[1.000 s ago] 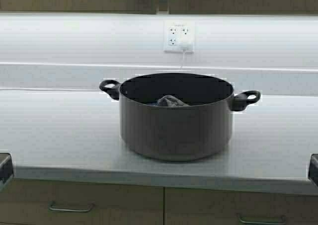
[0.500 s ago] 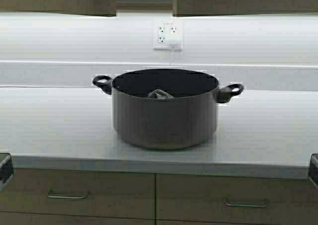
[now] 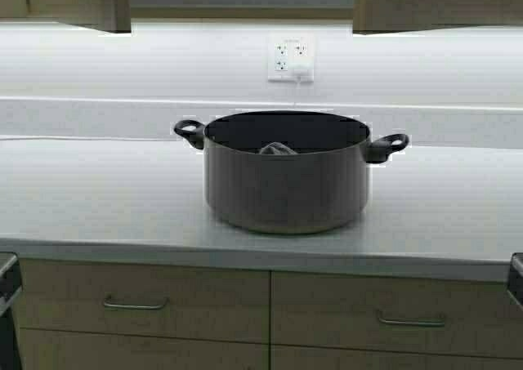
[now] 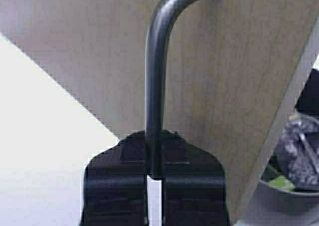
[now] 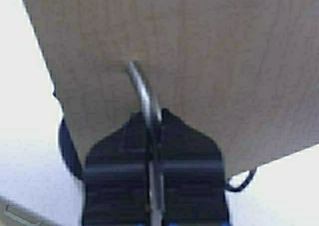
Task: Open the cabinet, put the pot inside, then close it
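- Two grippers up at the cabinet (image 3: 78, 2): left gripper (image 4: 155, 173) clamped on left door handle (image 4: 157, 86), right gripper (image 5: 153, 151) clamped on right door handle (image 5: 142, 94).
- Doors swung apart.
- Pot (image 3: 286, 174) on grey counter (image 3: 90, 198), below wall outlet (image 3: 292, 57); drawers (image 3: 139, 305) underneath.

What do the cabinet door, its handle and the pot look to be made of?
Cabinet door: tan wood or wood-look laminate with faint grain, matte. Handle: metal by its look, a slim curved grey rod with a dull sheen, clamped in the left gripper. Pot: probably coated metal, dark grey and matte, with black loop handles that may be plastic.
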Tool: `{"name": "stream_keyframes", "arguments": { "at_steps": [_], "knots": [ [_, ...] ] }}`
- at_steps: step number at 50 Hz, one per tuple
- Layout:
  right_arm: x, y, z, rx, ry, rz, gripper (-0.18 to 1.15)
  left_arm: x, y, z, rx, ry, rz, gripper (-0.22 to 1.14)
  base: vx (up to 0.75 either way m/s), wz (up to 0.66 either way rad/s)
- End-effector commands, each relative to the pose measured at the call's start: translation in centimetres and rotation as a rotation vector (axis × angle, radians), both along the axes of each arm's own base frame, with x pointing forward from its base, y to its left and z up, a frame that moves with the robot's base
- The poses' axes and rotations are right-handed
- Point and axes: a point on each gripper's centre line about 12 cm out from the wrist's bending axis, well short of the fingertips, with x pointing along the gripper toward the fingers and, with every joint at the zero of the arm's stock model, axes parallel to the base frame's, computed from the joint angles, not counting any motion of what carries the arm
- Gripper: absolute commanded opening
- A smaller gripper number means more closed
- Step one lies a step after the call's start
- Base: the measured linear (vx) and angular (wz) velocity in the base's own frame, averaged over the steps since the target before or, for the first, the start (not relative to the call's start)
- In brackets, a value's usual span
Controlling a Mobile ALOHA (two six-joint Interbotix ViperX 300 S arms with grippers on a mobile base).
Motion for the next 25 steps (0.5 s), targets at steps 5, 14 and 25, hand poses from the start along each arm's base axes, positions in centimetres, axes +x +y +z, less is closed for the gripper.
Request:
{"name": "stream_keyframes", "arguments": {
  "at_steps": [5, 14, 25],
  "knots": [
    [-0.5, -0.8, 1.4, 0.026, 0.073, 0.070, 0.60, -0.8, -0.1, 1.9, 0.008, -0.039, -0.021, 0.37, -0.05, 0.04],
    [-1.7, -1.9, 0.7, 0.003, 0.133, 0.072, 1.06, -2.0, -0.1, 1.6, 0.040, 0.032, -0.047, 1.07, -0.02, 0.02],
    [-4.1, -4.0, 1.5, -0.070, 0.125, 0.014, 1.04, -3.6, 0.3, 1.8, 0.050, 0.026, -0.054, 1.02, 0.00, 0.00]
  ]
}}
